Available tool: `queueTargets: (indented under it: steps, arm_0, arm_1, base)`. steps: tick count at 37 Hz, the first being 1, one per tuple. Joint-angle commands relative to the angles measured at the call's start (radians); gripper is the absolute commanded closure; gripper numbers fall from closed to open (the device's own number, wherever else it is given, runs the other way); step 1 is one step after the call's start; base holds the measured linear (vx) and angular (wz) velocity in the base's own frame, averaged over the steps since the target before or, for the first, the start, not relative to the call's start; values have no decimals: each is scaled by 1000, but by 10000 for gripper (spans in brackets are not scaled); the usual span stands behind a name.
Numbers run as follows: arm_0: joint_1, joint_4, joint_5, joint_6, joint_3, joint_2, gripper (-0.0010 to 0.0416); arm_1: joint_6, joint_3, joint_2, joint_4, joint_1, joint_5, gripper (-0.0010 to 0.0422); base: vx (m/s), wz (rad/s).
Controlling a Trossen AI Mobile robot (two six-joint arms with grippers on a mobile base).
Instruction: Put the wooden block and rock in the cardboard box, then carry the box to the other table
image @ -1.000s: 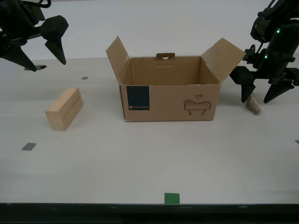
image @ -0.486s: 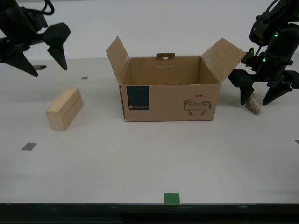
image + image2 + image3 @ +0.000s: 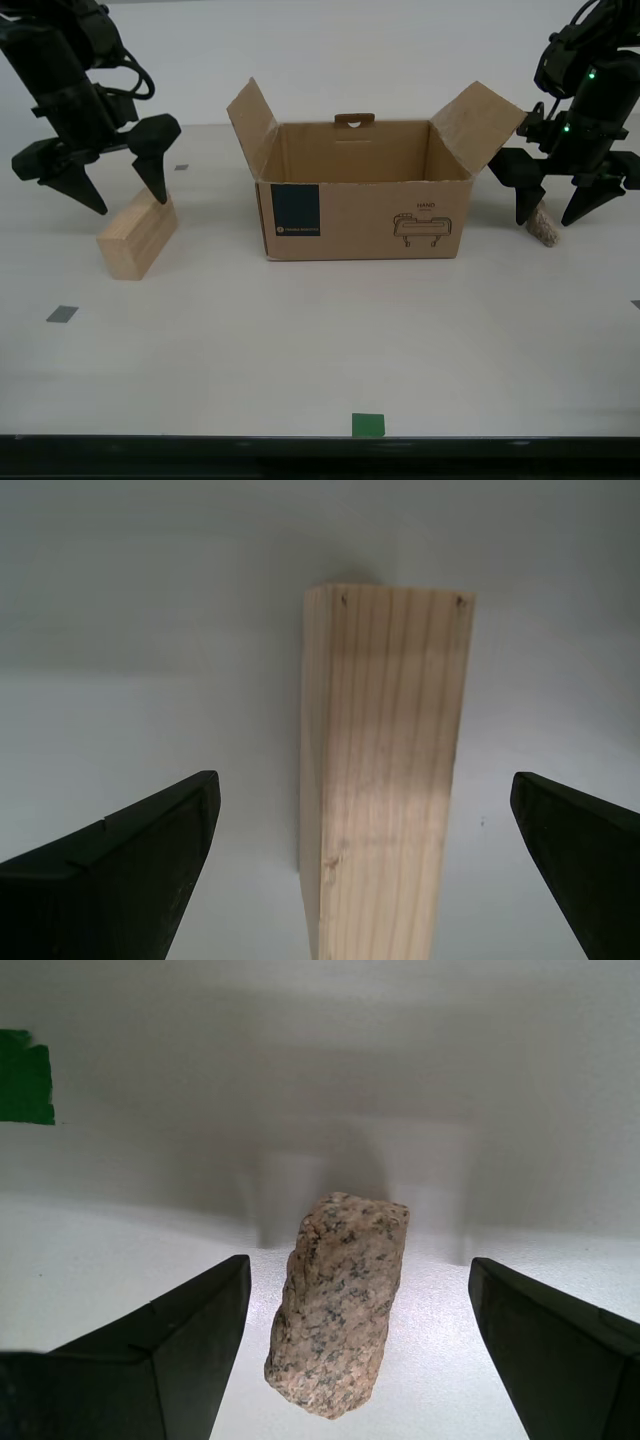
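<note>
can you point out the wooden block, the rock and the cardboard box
pale light-wood rectangular block (image 3: 137, 236), exterior view, its long side face
small rough beige-pink rock (image 3: 338, 1315), first wrist view, middle of its speckled face
brown corrugated cardboard box (image 3: 360, 220), exterior view, its front wall

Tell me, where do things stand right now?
First tool open around the rock. Second tool open over the wooden block. Cardboard box open, nothing blocking.

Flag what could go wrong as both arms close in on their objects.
My first gripper straddles the rough beige-pink rock, which is lumpy and could roll or slip as the open fingers close. That arm also works close to the brown cardboard box's side flap and may snag it when lifting. My second gripper is open around the pale rectangular wooden block, slightly off-centre, so closing may twist it.
</note>
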Motion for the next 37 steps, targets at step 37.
queueTargets:
  steps: [37]
  arm_0:
    - [1, 5, -2, -1, -1, 2, 105]
  arm_1:
    - [-5, -3, 127, 91, -30, -22, 14]
  base:
    - [0, 0]
